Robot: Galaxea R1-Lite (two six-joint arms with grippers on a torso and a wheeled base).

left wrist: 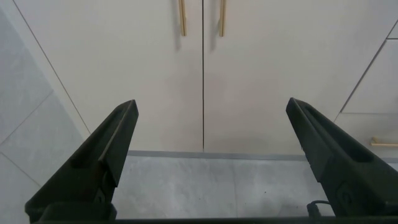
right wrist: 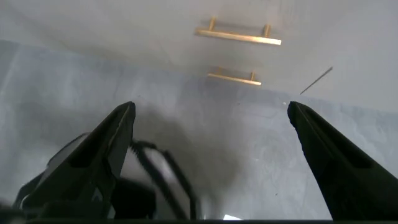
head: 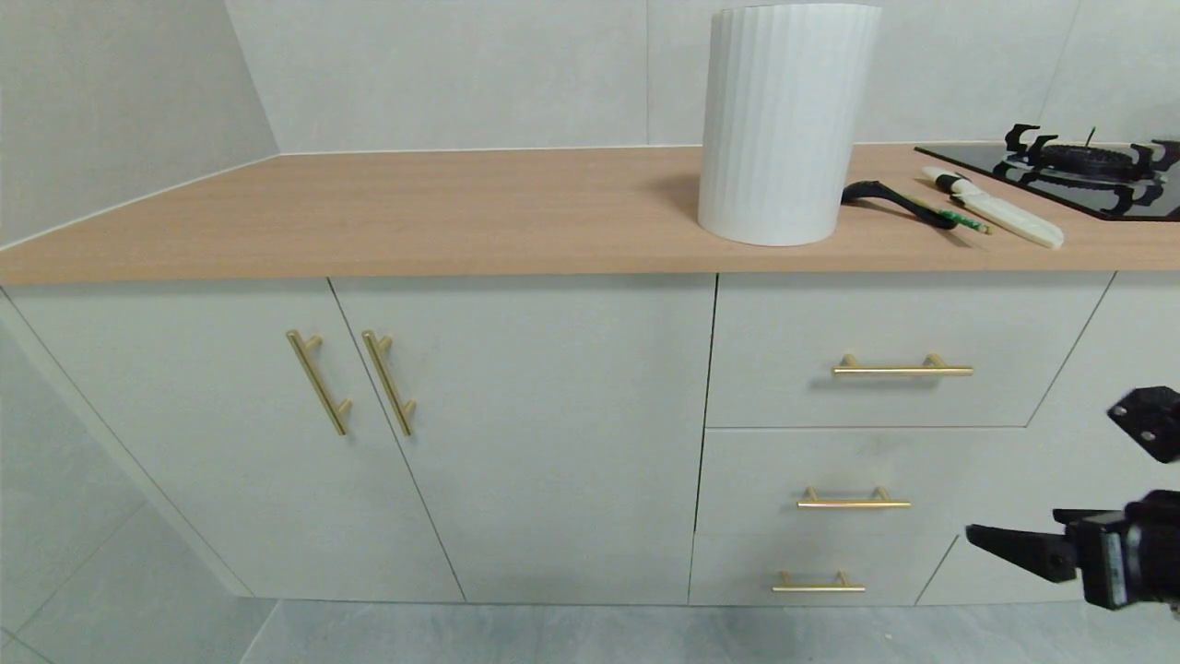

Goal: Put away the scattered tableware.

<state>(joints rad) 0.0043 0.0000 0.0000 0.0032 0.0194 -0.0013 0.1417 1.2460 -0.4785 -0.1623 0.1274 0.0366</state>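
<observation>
On the wooden counter [head: 461, 207] lie a black-handled utensil [head: 892, 200], a thin green-tipped stick [head: 961, 220] and a white knife-like piece [head: 1000, 210], close together just right of a tall white ribbed container [head: 782, 124]. My right gripper [right wrist: 211, 109] hangs low in front of the drawers, well below the counter, open and holding nothing. One of its black fingers [head: 1014, 546] shows at the lower right of the head view. My left gripper [left wrist: 211, 107] is open and holds nothing, facing the double cabinet doors [left wrist: 203, 74] near the floor.
A black gas hob [head: 1088, 171] sits at the counter's far right. Below are two cabinet doors with gold handles [head: 318, 381] and three drawers with gold handles [head: 902, 369]. Grey tiled floor [right wrist: 249, 143] lies under both grippers. The counter's left half is bare.
</observation>
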